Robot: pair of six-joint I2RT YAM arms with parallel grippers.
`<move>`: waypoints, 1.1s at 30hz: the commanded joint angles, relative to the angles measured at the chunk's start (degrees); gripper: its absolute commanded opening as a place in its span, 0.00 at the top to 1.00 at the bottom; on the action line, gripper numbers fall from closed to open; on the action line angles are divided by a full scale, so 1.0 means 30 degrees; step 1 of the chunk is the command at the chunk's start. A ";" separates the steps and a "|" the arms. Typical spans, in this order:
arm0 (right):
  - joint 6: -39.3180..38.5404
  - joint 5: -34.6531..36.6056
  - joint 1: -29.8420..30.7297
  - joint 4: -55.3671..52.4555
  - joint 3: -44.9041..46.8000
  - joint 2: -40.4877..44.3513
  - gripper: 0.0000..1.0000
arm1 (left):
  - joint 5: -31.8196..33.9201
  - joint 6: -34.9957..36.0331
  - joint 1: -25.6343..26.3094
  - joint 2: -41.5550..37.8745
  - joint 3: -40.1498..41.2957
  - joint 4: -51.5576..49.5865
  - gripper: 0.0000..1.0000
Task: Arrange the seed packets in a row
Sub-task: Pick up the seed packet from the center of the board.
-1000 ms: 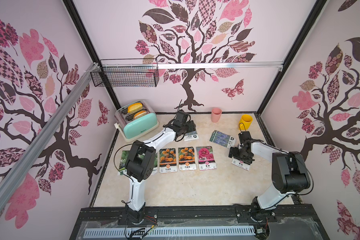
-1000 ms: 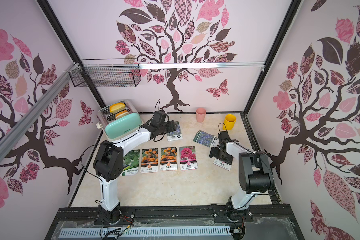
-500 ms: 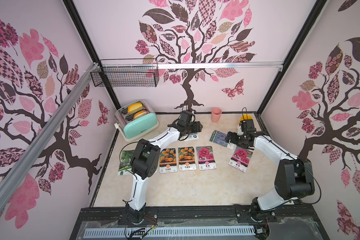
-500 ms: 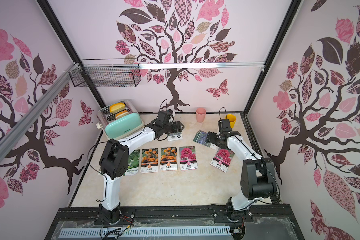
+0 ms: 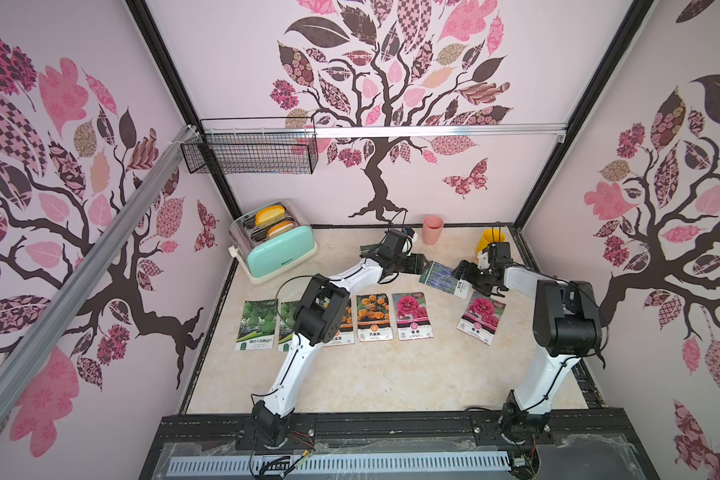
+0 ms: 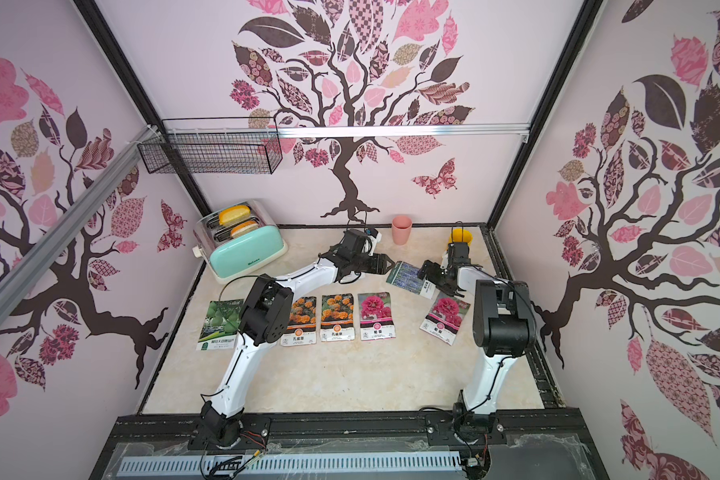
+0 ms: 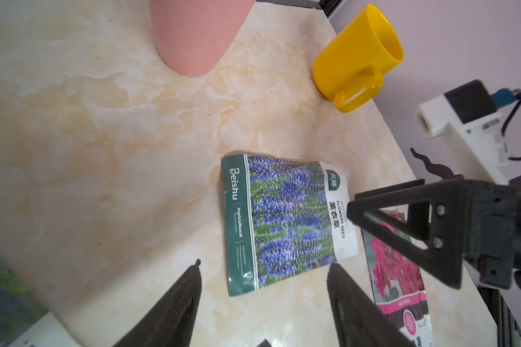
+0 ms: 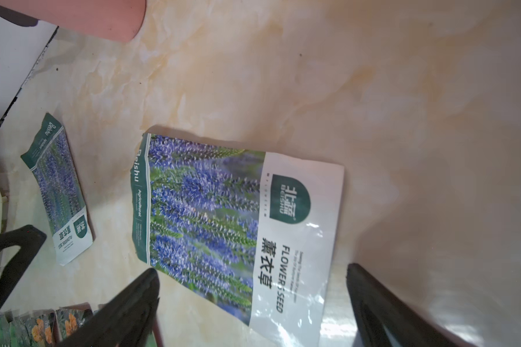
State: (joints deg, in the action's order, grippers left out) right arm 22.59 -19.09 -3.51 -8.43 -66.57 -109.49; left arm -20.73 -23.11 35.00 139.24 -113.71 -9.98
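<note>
Lavender packet (image 5: pixel 441 279) lies between left gripper (image 5: pixel 420 264) and right gripper (image 5: pixel 463 272), both open and empty, which may collide over it.

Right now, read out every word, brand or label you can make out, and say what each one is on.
"Beishu": green side strip of the lavender packet.
"Agricultural": same strip.
"北蔬 BEISHU": green badge on its white label.
"薰衣草" and "FLOWERS SEED": same label.
"孔雀草": label of a marigold packet.
Too small to read: the toaster brand, the gourd packet label, the fine print.
</note>
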 commanded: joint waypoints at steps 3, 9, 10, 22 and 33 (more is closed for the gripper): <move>0.0321 -0.0668 -0.0003 0.1004 -0.0647 -0.1149 0.02 | -0.0730 0.0472 0.0021 0.1795 -0.2496 -0.0372 0.32; 0.1081 -0.1384 0.0005 0.2105 -0.0043 -0.1556 0.03 | -0.1054 0.0324 0.0137 0.3855 -0.4969 -0.1449 0.33; 0.1187 -0.1483 -0.0001 0.2260 0.0081 -0.1545 0.03 | -0.1087 0.0322 0.0174 0.4063 -0.5214 -0.1592 0.33; 0.2157 -0.3014 -0.0002 0.3911 0.1433 -0.0840 0.11 | -0.1190 0.0351 0.0357 0.5062 -0.5514 -0.2165 0.42; 0.3892 -0.5171 0.0000 0.6357 0.2325 -0.0515 0.23 | -0.1204 0.0453 0.0578 0.5675 -0.6097 -0.2407 0.43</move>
State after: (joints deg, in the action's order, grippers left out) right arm 31.79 -30.98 -3.62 9.67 -60.69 -111.68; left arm -23.68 -22.46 36.07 153.60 -130.61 -15.88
